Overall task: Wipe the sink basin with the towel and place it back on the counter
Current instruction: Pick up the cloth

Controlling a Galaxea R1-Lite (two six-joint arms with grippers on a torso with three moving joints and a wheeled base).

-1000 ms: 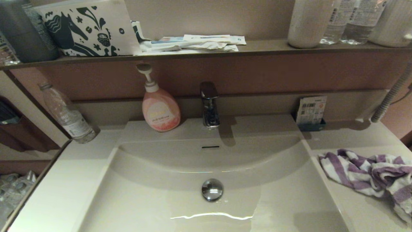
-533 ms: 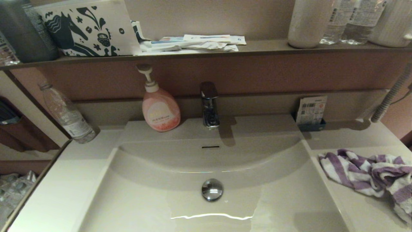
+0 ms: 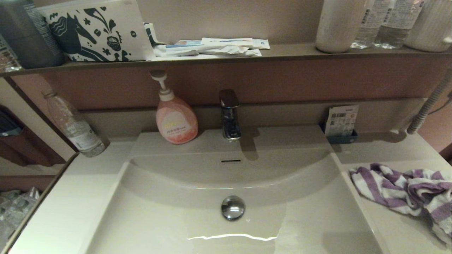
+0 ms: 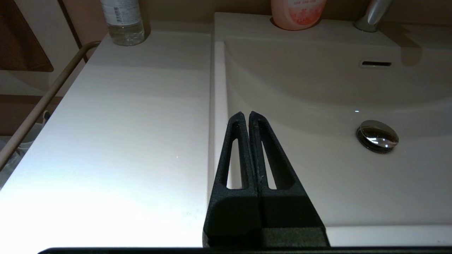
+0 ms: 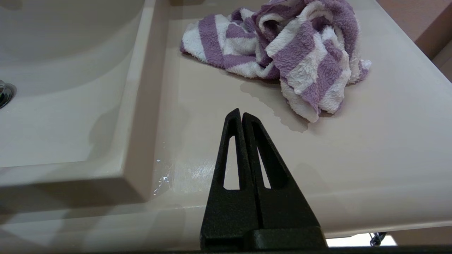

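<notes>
The purple and white striped towel point(image 3: 406, 188) lies crumpled on the beige counter point(image 3: 388, 148) to the right of the sink basin point(image 3: 169, 218). In the right wrist view the towel point(image 5: 282, 53) sits beyond my right gripper point(image 5: 241, 113), which is shut, empty and clear of the cloth near the counter's front edge. My left gripper point(image 4: 246, 114) is shut and empty, hovering over the basin's left rim point(image 4: 216, 106). The chrome drain plug point(image 3: 233, 207) and the overflow slot point(image 3: 231, 161) show in the basin. Neither gripper appears in the head view.
A pink soap pump bottle point(image 3: 176, 118) and a chrome faucet point(image 3: 230, 114) stand behind the basin. A clear bottle point(image 3: 73, 125) is at the back left, a small card holder point(image 3: 341, 123) at the back right. A wet patch point(image 5: 183, 169) marks the counter near my right gripper.
</notes>
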